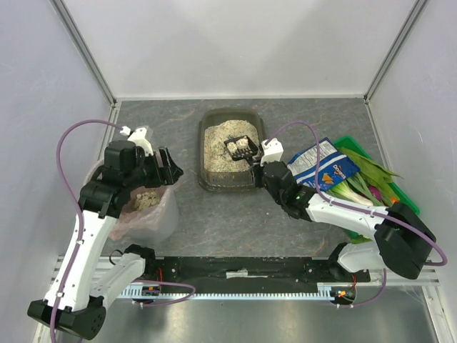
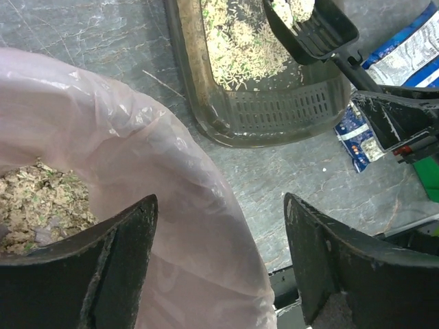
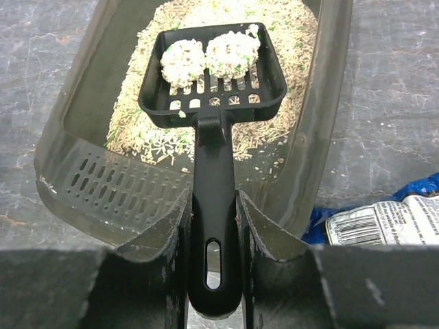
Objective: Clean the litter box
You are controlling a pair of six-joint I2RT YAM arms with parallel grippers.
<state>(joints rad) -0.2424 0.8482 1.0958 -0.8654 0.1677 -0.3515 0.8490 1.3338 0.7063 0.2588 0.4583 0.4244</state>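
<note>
Looking down from the top: a dark litter box (image 1: 221, 184) at the middle back of the counter (image 1: 235, 229), with pale grains (image 1: 221, 139) inside. Holding a black scoop (image 1: 239, 148) over those grains with the right jaws, shut tight on its handle. Just right of the box, a blue bag (image 1: 323, 166), and past it a green crate (image 1: 350, 141) full of leafy greens (image 1: 364, 175). Left of the box, a round bin (image 1: 161, 218) with a pink liner. Hanging over the far rim of that bin, the left jaws.

Peeking from the left wrist: left jaws wide open, with nothing between them. Below them, the pink liner (image 2: 171, 192) and a small heap of grains down in the bin at the left. Past the bin, the near end of the litter box (image 2: 274, 113), flat on the counter, apart from the bin. Over the box's right side, the scoop (image 2: 315, 31). Beside the box on the right, the blue bag (image 2: 357, 137).

Peeking from the right wrist: right jaws pressed on both sides of the scoop (image 3: 214, 137) handle, gripping it near the end with the hole. Out over the grains in the litter box (image 3: 89, 171), the scoop's head with two round pale lumps (image 3: 209, 58) side by side, green bits in them. At the right edge, a corner of the blue bag (image 3: 384, 223), just beside the box.
</note>
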